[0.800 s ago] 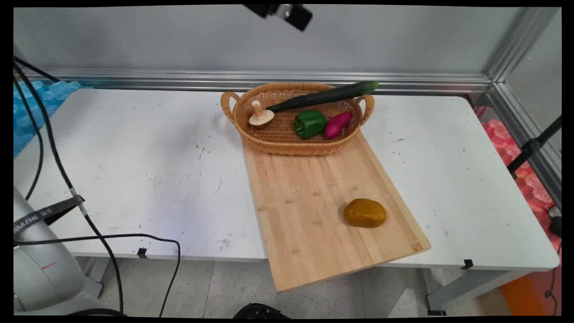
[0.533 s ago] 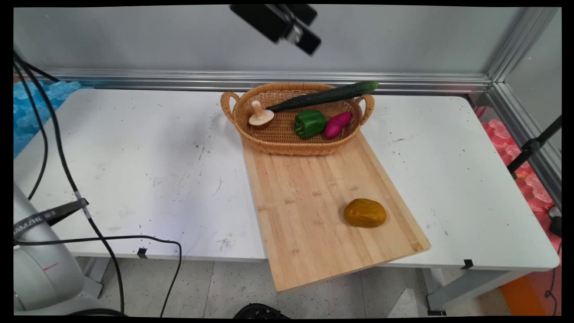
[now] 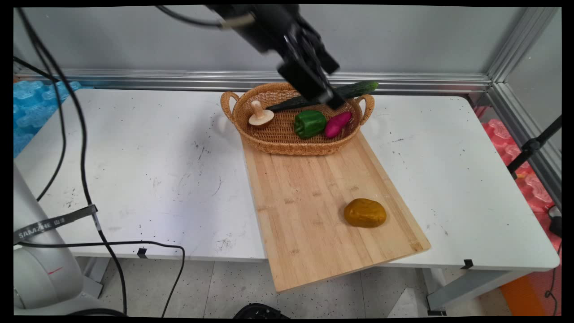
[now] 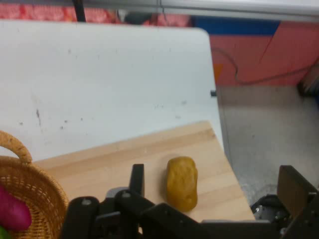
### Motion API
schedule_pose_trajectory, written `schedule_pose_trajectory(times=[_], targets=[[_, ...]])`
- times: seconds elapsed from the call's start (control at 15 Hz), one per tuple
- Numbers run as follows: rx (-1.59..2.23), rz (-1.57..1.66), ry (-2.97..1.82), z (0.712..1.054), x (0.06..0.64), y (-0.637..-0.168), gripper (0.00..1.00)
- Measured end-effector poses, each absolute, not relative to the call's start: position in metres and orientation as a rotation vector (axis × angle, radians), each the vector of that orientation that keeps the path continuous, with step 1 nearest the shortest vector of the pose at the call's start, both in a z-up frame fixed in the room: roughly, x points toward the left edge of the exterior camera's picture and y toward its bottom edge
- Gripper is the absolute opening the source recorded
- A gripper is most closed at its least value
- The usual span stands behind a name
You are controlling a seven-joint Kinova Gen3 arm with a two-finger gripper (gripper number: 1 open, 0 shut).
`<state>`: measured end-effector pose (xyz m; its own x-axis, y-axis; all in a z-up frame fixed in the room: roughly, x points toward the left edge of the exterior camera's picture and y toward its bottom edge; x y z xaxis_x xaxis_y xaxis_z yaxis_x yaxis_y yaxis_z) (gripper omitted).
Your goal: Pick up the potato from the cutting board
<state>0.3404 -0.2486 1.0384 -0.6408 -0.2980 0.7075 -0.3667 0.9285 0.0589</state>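
Gripper (image 4: pixel 212 181) spread, empty, above basket (image 3: pixel 287 137); potato (image 3: pixel 365 212) alone on board (image 3: pixel 314 202). Readable label: "SAMZHE" on arm strap.

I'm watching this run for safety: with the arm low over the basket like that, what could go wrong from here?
The gripper, fingers spread wide, hangs close above the cucumber, which lies propped across the basket rim with one end jutting out; a bump could tip it off onto the table. The cutting board overhangs the table's near edge, so a hard press there could lever it up and roll the potato off.
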Motion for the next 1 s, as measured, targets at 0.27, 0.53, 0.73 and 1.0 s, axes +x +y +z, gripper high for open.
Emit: schedule_pose_trajectory(times=[0.27, 0.53, 0.73, 1.0], targets=[[0.470, 0.116, -2.371, 1.014, 0.313, -0.256, 1.00], [0.481, 0.102, -2.422, 0.989, 0.285, -0.263, 1.00], [0.481, 0.091, -2.457, 0.971, 0.267, -0.268, 1.00], [0.471, 0.068, -2.528, 0.936, 0.238, -0.275, 1.00]])
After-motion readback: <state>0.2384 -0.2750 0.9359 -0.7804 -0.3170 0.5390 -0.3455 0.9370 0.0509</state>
